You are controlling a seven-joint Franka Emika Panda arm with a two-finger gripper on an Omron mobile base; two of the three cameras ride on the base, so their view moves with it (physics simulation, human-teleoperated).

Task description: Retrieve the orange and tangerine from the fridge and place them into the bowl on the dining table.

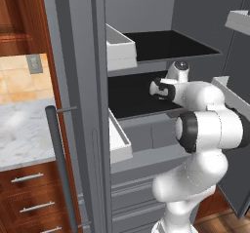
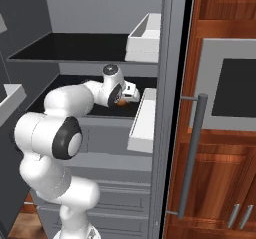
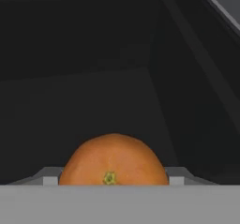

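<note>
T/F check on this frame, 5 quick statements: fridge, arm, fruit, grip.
1. The fridge doors stand open. True.
2. The gripper is inside the fridge at the lower black shelf. True.
3. The fingers grip a green apple. False: an orange fruit sits between them.
4. The upper shelf holds a bowl. False: what shows of it is bare.
5. The fruit's stem end faces the hand camera. True.
6. The fridge handle is a round knob. False: a long vertical bar.
</note>
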